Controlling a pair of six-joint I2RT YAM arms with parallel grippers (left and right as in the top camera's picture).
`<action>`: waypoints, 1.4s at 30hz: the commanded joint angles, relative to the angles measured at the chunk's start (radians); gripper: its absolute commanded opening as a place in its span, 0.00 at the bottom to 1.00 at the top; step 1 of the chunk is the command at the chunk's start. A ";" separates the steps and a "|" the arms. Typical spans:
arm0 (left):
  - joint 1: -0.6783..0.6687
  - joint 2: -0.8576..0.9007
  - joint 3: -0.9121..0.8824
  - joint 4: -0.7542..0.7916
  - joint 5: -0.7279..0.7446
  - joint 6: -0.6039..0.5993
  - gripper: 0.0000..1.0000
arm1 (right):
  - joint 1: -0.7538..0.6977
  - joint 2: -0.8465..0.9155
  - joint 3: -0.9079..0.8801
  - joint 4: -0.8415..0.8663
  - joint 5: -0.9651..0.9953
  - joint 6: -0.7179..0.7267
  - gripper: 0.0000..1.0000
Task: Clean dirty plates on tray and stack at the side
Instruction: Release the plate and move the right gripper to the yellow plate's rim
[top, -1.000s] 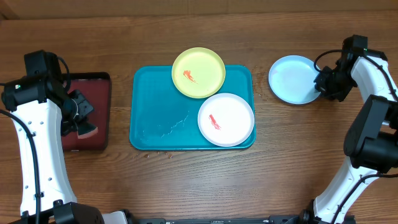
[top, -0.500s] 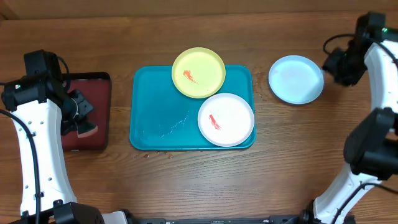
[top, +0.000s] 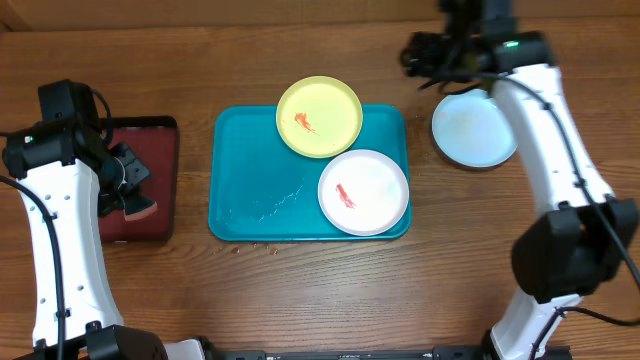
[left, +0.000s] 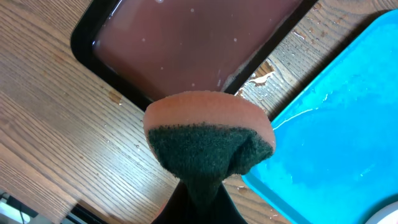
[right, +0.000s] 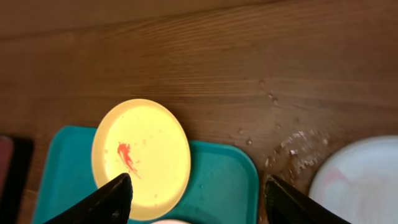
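The teal tray (top: 255, 185) holds a yellow-green plate (top: 320, 117) over its far rim and a white plate (top: 364, 191) at its right; each has a red-orange smear. The light blue plate (top: 474, 128) lies on the table right of the tray, with no smear showing. My right gripper (top: 425, 52) is open and empty, high over the far table between the yellow-green and blue plates; its wrist view shows the yellow-green plate (right: 141, 158) and tray (right: 221, 180) below. My left gripper (top: 128, 196) is shut on an orange-and-green sponge (left: 209, 142) over the dark red tray.
The dark red, black-rimmed tray (top: 150, 150) lies at the left and holds liquid (left: 186, 43). Water drops and crumbs lie on the teal tray floor (top: 270, 205) and on the wood near the blue plate (right: 292, 146).
My right arm has swung from the blue plate's right side up and left across the table's far part, to above the gap between the yellow-green and blue plates. The left arm has not moved.
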 joint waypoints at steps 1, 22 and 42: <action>0.005 -0.007 -0.003 0.004 0.013 -0.014 0.04 | 0.076 0.073 -0.029 0.051 0.101 -0.120 0.71; 0.005 -0.007 -0.003 0.008 0.012 -0.014 0.04 | 0.182 0.340 -0.029 0.319 0.127 -0.323 0.66; 0.005 -0.006 -0.003 0.013 0.013 -0.014 0.04 | 0.185 0.372 -0.029 0.321 0.168 -0.281 0.47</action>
